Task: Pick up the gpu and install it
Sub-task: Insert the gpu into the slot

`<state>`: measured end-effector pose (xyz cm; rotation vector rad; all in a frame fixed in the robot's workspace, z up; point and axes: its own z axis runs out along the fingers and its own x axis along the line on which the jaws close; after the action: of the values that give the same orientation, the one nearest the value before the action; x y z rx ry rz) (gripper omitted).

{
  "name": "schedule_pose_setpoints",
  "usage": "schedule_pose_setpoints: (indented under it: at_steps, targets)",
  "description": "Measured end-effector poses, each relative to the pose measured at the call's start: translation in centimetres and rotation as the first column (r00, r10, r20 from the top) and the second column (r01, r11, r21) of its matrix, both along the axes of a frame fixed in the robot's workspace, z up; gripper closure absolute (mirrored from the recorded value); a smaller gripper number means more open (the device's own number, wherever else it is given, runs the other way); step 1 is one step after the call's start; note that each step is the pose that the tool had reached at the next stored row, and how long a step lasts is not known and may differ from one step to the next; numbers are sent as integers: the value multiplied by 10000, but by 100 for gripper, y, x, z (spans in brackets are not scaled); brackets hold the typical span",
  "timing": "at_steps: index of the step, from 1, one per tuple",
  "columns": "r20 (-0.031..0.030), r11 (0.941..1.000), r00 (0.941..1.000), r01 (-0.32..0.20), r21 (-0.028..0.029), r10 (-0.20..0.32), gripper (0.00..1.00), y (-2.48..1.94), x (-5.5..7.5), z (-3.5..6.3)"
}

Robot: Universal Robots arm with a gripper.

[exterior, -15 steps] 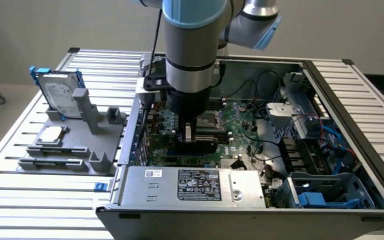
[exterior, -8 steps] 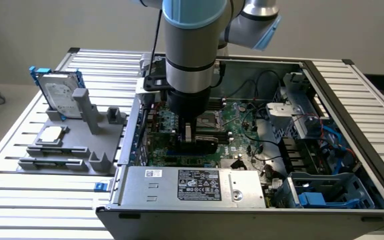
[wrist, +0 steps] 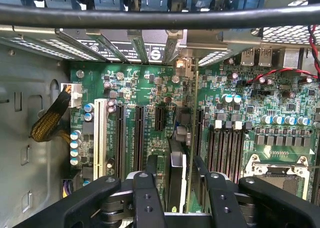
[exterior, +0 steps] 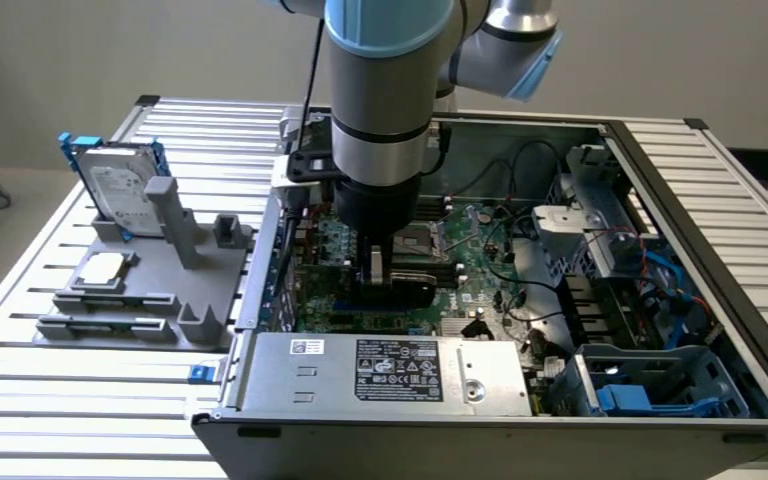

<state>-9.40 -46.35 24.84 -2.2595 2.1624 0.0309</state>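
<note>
Slatted metal tabletop (exterior: 37, 420) carries an open computer case (exterior: 491, 450), a grey parts stand (exterior: 144, 285) at its nine o'clock, perhaps a blue clip (exterior: 199, 373) nearby.

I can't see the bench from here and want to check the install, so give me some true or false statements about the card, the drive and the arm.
1. The gpu stands on edge on the motherboard. True.
2. The gripper hovers over the grey holder. False: it is down inside the computer case, astride the gpu.
3. The hard drive lies flat inside the case. False: it stands upright in the holder, outside the case.
4. The processor chip rests on the holder. True.
</note>
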Motion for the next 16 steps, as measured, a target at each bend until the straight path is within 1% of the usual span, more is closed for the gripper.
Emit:
schedule_pose_setpoints:
  at_steps: [13, 14, 15, 16]
  targets:
    - [-1, 10000, 10000, -1, 1, 1, 60, 0, 0, 0]
    - [0, 10000, 10000, -1, 0, 1, 62, 0, 0, 0]
    - [0, 10000, 10000, 0, 0, 0, 69, 0, 0, 1]
    - [-1, 10000, 10000, -1, -1, 1, 69, 0, 0, 1]
